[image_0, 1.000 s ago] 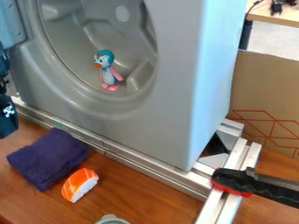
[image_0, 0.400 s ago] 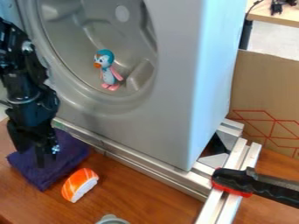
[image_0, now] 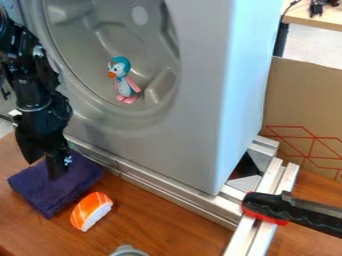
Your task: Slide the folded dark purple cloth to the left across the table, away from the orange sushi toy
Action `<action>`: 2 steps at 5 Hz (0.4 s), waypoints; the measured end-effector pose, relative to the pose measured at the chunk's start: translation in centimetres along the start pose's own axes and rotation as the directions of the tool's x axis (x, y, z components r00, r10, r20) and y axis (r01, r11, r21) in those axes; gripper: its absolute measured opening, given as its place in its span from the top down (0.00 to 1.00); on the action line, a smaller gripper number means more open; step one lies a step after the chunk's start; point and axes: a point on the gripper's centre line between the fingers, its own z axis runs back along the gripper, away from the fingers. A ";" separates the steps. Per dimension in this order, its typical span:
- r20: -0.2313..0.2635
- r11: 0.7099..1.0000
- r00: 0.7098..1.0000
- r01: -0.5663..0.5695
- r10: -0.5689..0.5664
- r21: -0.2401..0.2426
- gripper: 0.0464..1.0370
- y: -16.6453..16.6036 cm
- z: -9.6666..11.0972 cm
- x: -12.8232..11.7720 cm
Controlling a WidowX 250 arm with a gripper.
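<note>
Nearest, at the bottom edge, a grey rounded piece (image_0: pixel 128 251) shows only in part on the brown wooden tabletop (image_0: pixel 157 222). Beyond it, the orange-and-white sushi toy (image_0: pixel 91 211) lies just beside the lower right side of the dark purple folded cloth (image_0: pixel 53 192). The cloth rests flat on the tabletop, in front of the metal rail (image_0: pixel 157 186). Over its upper part hangs the black gripper (image_0: pixel 43 170), pointing down, its two fingers parted by a moderate gap with nothing held between them; whether the tips touch the fabric I cannot tell. To the right, a clamp with a black-and-red handle (image_0: pixel 270 210) sits across the metal framing.

Behind the rail stands the grey washing machine (image_0: pixel 194 135), and inside its round opening the blue-and-pink penguin figure (image_0: pixel 123 82) is upright. Farther off are a cardboard panel (image_0: pixel 300 100) with red lines and, at the upper right, a light wooden table (image_0: pixel 320 19).

As for progress, handling of the cloth looks to be at an early point: it is neither gripped nor raised, and lies outside the machine with the sushi toy, while the penguin figure is already inside.
</note>
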 end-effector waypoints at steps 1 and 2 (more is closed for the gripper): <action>-0.001 1.000 1.000 -0.022 0.022 -0.011 0.04 1.2 -0.8 1.0; -0.039 0.999 0.999 -0.018 0.016 -0.044 0.04 1.1 -2.4 1.4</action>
